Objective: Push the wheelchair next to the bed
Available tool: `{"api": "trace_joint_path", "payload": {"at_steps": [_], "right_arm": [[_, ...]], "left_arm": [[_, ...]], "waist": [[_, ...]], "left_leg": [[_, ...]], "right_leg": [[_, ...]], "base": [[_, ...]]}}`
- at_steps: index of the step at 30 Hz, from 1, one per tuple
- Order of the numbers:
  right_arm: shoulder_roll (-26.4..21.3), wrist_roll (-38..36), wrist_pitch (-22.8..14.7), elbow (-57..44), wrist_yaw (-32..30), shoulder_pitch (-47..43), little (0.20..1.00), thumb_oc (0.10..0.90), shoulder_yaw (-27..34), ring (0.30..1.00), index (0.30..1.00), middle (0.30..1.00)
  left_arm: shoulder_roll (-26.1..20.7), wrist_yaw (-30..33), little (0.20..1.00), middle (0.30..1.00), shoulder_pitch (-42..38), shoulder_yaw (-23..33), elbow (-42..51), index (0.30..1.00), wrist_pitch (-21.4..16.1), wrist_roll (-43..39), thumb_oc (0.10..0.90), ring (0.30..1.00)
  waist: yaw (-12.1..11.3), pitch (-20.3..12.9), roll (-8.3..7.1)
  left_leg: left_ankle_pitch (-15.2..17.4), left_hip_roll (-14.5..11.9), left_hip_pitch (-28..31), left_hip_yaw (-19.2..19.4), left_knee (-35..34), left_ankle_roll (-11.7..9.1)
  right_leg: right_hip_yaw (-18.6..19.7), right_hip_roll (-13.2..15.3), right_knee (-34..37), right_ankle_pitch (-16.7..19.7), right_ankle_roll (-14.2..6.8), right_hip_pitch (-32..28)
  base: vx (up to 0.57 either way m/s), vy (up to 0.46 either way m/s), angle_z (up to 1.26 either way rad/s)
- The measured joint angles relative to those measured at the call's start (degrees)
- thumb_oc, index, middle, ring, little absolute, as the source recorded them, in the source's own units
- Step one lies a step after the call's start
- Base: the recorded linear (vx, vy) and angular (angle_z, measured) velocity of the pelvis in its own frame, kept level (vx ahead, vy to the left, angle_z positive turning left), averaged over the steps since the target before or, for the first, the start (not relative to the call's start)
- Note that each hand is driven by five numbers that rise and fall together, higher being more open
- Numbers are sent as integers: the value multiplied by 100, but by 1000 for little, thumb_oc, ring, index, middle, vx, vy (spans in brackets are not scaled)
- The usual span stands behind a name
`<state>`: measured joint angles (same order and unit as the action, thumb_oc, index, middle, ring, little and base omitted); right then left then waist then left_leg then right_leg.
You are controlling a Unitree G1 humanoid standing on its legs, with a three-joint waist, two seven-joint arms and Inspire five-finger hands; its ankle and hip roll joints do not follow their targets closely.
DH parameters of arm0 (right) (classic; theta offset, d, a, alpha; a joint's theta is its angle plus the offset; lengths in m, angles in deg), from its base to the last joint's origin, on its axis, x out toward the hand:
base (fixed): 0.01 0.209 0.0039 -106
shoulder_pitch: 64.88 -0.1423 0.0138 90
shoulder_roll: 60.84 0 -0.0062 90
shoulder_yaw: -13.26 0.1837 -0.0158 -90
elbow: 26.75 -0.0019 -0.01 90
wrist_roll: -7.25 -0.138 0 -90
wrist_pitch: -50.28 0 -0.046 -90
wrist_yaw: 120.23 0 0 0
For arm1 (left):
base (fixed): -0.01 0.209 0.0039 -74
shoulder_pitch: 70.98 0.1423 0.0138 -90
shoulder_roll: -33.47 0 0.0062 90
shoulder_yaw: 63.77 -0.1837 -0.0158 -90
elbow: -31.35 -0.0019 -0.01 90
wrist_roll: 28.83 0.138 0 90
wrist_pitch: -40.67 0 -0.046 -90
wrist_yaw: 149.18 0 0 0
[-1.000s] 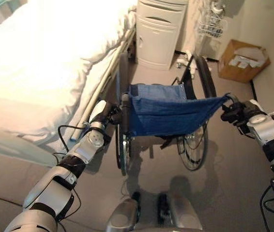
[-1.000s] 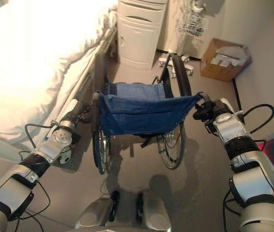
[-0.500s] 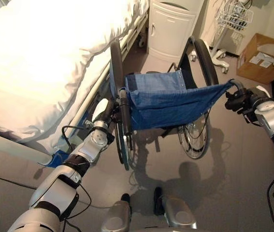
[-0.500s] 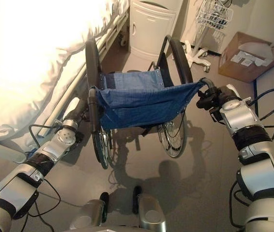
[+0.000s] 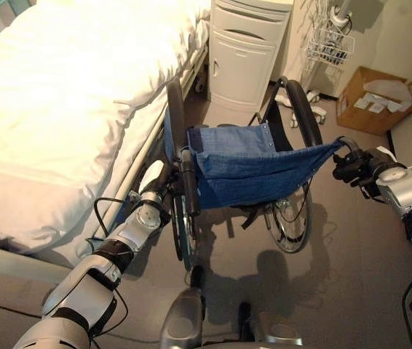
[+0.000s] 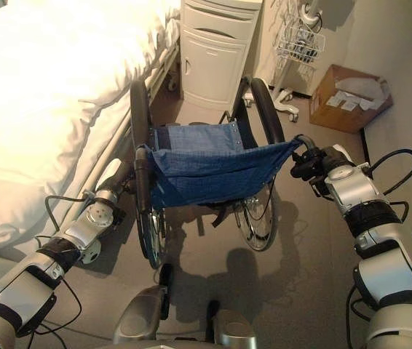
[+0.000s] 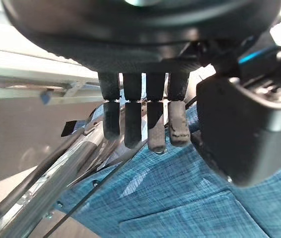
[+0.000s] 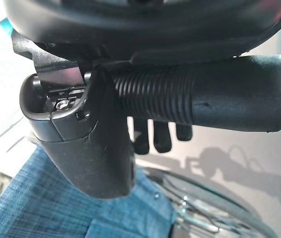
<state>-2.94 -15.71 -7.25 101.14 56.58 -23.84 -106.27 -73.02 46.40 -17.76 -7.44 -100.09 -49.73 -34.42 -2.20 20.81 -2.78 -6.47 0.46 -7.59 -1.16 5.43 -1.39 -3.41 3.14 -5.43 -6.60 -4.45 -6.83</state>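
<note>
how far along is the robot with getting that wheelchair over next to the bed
Mostly there. Done: the wheelchair already stands alongside the bed, its left wheel close to the bed rail. In hand: the right hand is curled round the right push handle; the left hand is at the left handle, its grip unclear. Left: perhaps a small nudge closer, then letting go.

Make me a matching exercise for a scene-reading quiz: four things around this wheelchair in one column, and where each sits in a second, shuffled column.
Things:
1. bed
2. cabinet
3. cardboard box
4. wheelchair

Places:
A. on the floor at the far right, by the wall
B. between the two robot hands, which are at its push handles
C. along the robot's left side
D. straight ahead, beyond the wheelchair, at the head of the bed

Pairs: 1-C, 2-D, 3-A, 4-B
</note>
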Motion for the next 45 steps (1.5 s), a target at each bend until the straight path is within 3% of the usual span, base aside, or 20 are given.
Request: {"api": "trace_joint_path", "payload": {"at_steps": [3,8,29,34,35,36,37,41,42,43,44,45], "right_arm": [[148,-43,1,15,-32,-19,300,400,74,300,300,300],[251,-224,2,79,-32,-90,300,400,185,300,300,300],[493,-216,-14,705,-28,-642,300,400,4,300,300,300],[633,-215,-30,917,-28,-648,300,400,-44,300,300,300],[647,-216,-30,929,-28,-648,326,417,-50,326,326,326],[667,-215,-30,954,-28,-648,639,626,-52,639,639,639],[678,-215,-30,971,-28,-647,900,800,-60,900,900,900],[690,-218,-31,974,-27,-648,900,800,-53,900,900,900],[694,-219,-31,974,-28,-648,900,800,-53,900,900,900],[702,-219,-32,974,-28,-648,900,800,-51,900,900,900],[710,-220,-34,974,-28,-648,900,800,-50,900,900,900],[715,-221,-35,974,-27,-648,900,800,-47,900,900,900]], "left_arm": [[-47,62,300,300,-62,77,-4,300,0,-109,400,300],[-48,111,300,300,-183,85,0,300,-1,-161,400,300],[20,154,300,300,-341,142,-2,300,-2,-173,400,300],[18,260,300,300,-341,201,8,300,-2,-192,400,300],[18,272,300,300,-341,249,10,300,-2,-192,400,300],[17,301,300,300,-341,314,10,300,-2,-192,400,300],[15,346,300,300,-341,330,10,300,-2,-192,400,300],[17,382,300,300,-341,339,11,300,-2,-191,400,300],[17,384,340,340,-341,339,11,340,-2,-192,427,340],[18,386,702,702,-341,339,11,702,-2,-193,668,702],[18,386,900,900,-341,339,11,900,-1,-197,800,900],[18,388,900,900,-341,339,11,900,-1,-198,800,900]], "waist": [[3,-111,-184],[-27,-207,-331],[-195,-241,-325],[-225,-398,-323],[-224,-416,-321],[-224,-442,-321],[-224,-464,-320],[-218,-481,-304],[-215,-483,-301],[-208,-486,-294],[-203,-489,-290],[-199,-491,-286]], "left_leg": [[-27,107,-73,-15,-17,35],[-66,199,-90,-59,6,115],[-7,97,-94,-43,-10,288],[-7,71,-110,-18,-16,289],[-7,67,-110,-17,-18,289],[-6,63,-110,-17,-19,290],[-7,62,-110,-18,-21,290],[-8,57,-108,-22,-21,292],[-8,55,-107,-22,-21,292],[-8,54,-103,-22,-21,292],[-8,53,-96,-22,-21,293],[-9,52,-91,-21,-22,293]], "right_leg": [[-7,113,293,121,-168,-29],[-53,199,539,197,-292,-132],[-212,129,623,179,-266,-134],[-220,127,620,181,-268,-95],[-221,124,620,181,-268,-92],[-229,122,621,181,-267,-92],[-234,121,621,180,-266,-92],[-339,124,618,180,-266,-99],[-339,123,618,180,-266,-100],[-339,122,618,181,-266,-102],[-339,123,618,180,-266,-108],[-339,122,618,181,-266,-112]], "base": [[34,114,-13],[57,117,-1],[55,57,-2],[-16,-25,-3],[14,-9,-4],[0,0,0],[0,0,0],[0,0,0],[0,0,0],[0,0,0],[0,0,0],[0,0,0]]}}
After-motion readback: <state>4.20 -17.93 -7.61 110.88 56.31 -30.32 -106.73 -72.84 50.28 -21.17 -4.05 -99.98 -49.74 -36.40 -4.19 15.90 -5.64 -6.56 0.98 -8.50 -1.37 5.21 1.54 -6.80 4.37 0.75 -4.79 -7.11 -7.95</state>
